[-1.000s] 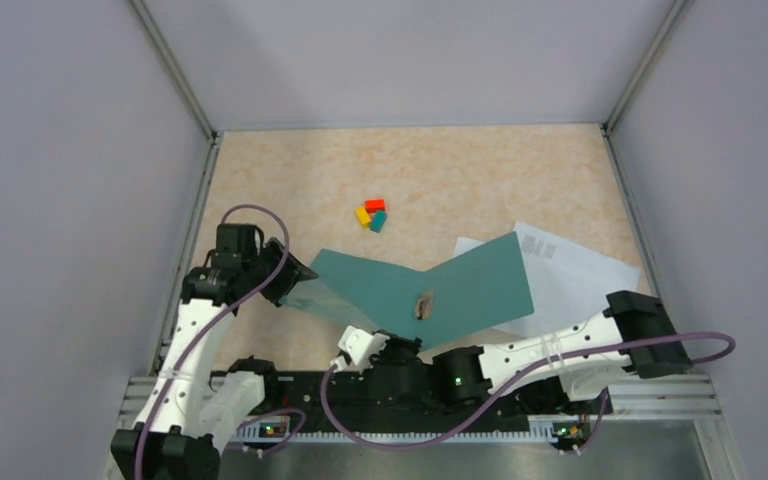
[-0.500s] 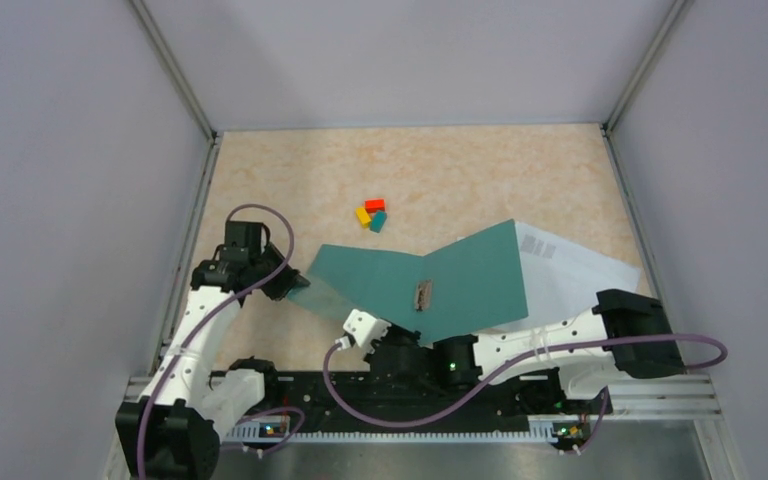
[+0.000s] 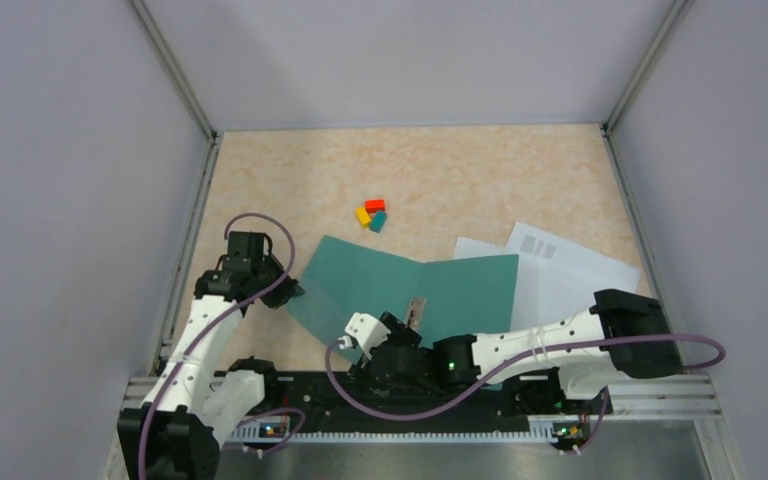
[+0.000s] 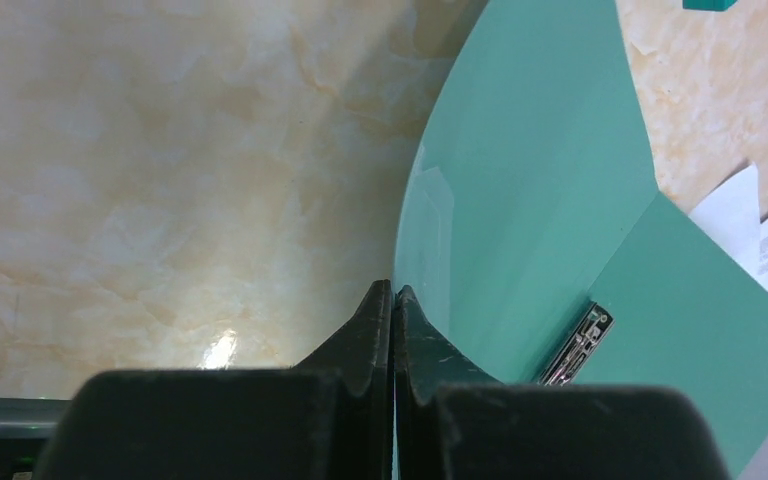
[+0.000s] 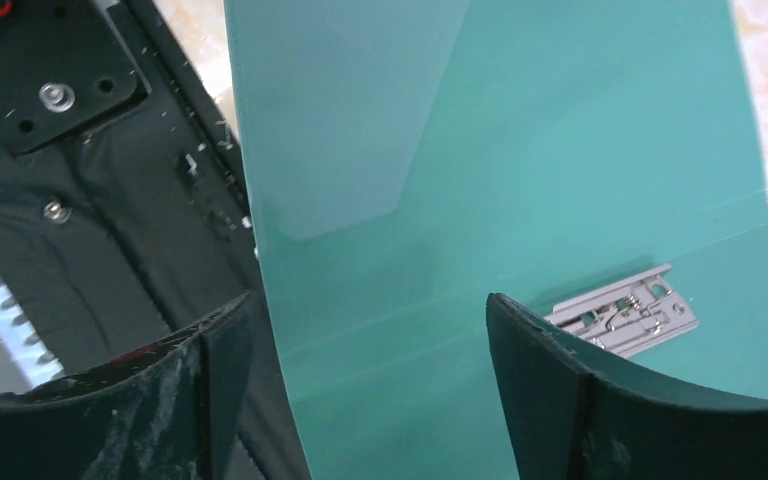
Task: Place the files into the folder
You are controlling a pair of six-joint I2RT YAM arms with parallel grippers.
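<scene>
The teal-green folder (image 3: 465, 290) lies open on the table, its metal clip (image 3: 416, 312) about midway along the spine. My left gripper (image 3: 297, 292) is shut on the outer edge of the folder's left cover (image 4: 540, 180), and the cover curves up from the pinched fingertips (image 4: 405, 300). My right gripper (image 5: 370, 300) hangs open over the folder's inside beside the clip (image 5: 625, 310), holding nothing. The files (image 3: 570, 275), white sheets with printed text, lie partly under the folder's right cover, and a corner (image 4: 760, 230) shows in the left wrist view.
Small red, yellow and teal blocks (image 3: 371, 214) sit together behind the folder. Grey walls enclose the table on three sides. The black mounting rail (image 3: 430, 410) runs along the near edge, just below the folder.
The right gripper has opened and let go of the folder, whose raised right cover has dropped flat. The left gripper has shut on the left cover's edge.
</scene>
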